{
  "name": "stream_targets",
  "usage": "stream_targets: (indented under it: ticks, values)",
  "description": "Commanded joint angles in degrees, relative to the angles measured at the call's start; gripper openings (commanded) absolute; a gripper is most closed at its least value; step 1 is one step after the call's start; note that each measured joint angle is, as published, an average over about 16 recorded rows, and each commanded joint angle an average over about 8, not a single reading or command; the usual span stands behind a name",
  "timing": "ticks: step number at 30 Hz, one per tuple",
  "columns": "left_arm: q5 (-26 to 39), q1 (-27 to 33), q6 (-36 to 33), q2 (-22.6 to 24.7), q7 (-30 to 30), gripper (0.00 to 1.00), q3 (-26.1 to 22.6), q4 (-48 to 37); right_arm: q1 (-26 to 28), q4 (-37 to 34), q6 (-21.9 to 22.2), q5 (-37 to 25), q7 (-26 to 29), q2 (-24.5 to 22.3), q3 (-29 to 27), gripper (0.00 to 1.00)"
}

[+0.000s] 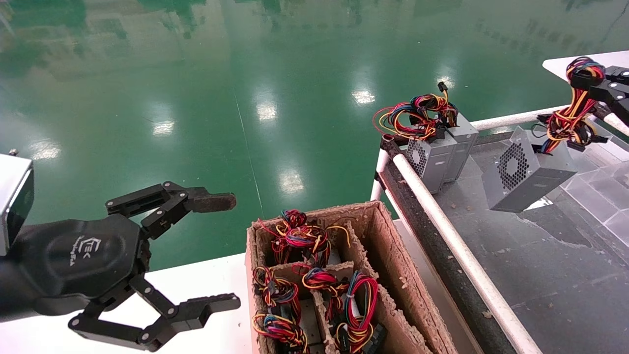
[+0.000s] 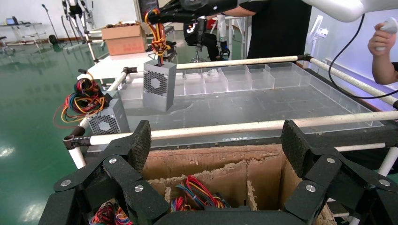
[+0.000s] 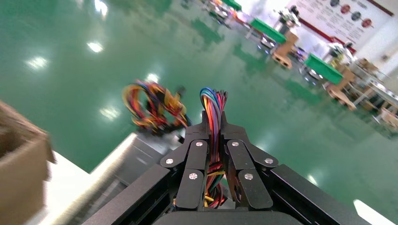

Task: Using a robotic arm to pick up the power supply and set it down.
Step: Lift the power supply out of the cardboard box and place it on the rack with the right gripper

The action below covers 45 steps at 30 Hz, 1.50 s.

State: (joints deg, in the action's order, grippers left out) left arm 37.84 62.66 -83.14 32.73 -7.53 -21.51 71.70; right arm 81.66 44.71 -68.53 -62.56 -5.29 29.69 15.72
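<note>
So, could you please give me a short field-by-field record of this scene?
right gripper: shut on the wire bundle of a power supply
power supply: hanging tilted above the tray
left gripper: open, idle beside the box
box: cardboard, compartments holding wired units
other supplies: two, upright at the tray's far corner

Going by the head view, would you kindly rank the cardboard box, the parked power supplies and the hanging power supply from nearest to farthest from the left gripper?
From the left gripper, open:
1. Cardboard box, just beside it.
2. Parked power supplies, at the tray's corner.
3. Hanging power supply, dangling by its wires from the right gripper.
</note>
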Motion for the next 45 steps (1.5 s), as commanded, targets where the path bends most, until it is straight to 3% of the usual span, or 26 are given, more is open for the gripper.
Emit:
stream_targets:
  ticks: [1,14,24,28,45]
  values:
    - [0.0,0.0,0.0,0.0,0.0,1.00,0.0,0.0,2.2,-3.2,0.5,-2.2,-1.7,1.3,0.9,0.00]
    - [0.0,0.0,0.0,0.0,0.0,1.00,0.0,0.0,16.5,-25.1,6.2,-11.9,-12.0,12.3,5.7,0.00]
    - [0.0,0.0,0.0,0.0,0.0,1.00,0.0,0.0,23.4,-37.0,23.0,-16.5,-17.1,21.5,7.6,0.00]
    - [0.0,0.0,0.0,0.0,0.0,1.00,0.0,0.0,24.8,-39.8,27.0,-17.0,-17.9,24.1,7.9,0.00]
    - [0.0,0.0,0.0,0.0,0.0,1.00,0.0,0.0,26.8,-43.5,30.6,-17.9,-20.1,30.7,8.4,0.00]
